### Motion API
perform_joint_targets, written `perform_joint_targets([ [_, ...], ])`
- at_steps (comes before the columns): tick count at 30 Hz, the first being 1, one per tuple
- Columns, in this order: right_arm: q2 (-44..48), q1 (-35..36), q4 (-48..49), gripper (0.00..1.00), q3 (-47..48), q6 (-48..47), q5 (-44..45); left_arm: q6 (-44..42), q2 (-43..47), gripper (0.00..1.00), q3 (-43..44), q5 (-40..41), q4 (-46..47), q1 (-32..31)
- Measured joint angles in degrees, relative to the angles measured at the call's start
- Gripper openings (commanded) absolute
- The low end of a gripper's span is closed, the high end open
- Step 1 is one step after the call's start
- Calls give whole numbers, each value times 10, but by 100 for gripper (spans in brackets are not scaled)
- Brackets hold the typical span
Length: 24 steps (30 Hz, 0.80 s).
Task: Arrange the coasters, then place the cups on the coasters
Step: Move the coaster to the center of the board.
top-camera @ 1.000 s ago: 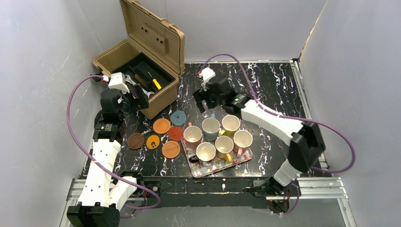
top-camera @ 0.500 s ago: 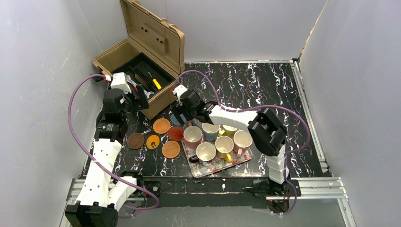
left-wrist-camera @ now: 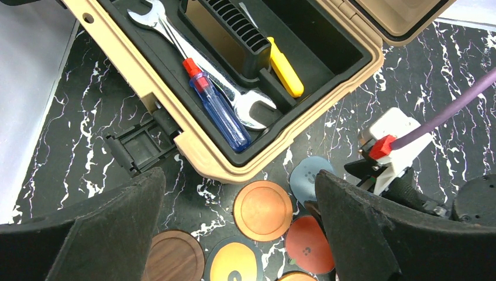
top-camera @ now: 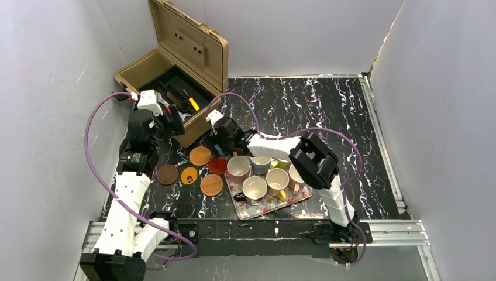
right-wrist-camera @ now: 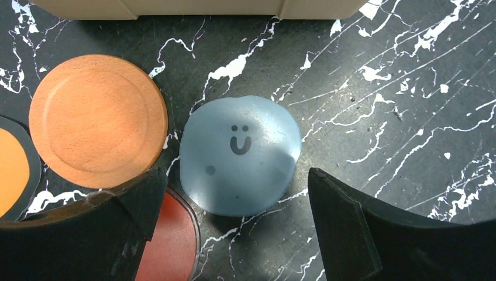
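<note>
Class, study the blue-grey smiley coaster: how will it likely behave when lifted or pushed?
The blue-grey coaster probably flexes when lifted: its outline is wavy and uneven. It looks very thin and lies flat on the table, so pinching its edge may be hard. Pushed, it should slide rather than roll.

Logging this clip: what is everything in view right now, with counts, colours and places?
coasters: six; two orange, red, yellow-orange, dark brown, blue-grey; flat on the table, left of the tray
cups: six; pastel pink, blue, yellow, cream; upright on the tray, back ones partly hidden by the right arm
tray: one; floral; near middle of the table
toolbox: one; tan, lid open; far left
wrenches: silver; in the toolbox
screwdriver: one; blue; in the toolbox
yellow-handled tool: one; in the toolbox
table: one; black, white veining
left gripper: open, above the toolbox's front edge
right gripper: open, over the blue-grey coaster
</note>
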<state>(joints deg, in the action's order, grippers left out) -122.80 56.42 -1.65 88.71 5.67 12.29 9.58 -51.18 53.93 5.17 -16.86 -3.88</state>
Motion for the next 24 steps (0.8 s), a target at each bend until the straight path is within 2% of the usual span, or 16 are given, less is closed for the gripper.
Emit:
perform_joint_targets([
  [11,-44,17,2,99,34,-13,30,0,0,98,0,0,1,0],
  [24,-52,18,-3,99,38,-14,45,0,0,98,0,3,1,-2],
])
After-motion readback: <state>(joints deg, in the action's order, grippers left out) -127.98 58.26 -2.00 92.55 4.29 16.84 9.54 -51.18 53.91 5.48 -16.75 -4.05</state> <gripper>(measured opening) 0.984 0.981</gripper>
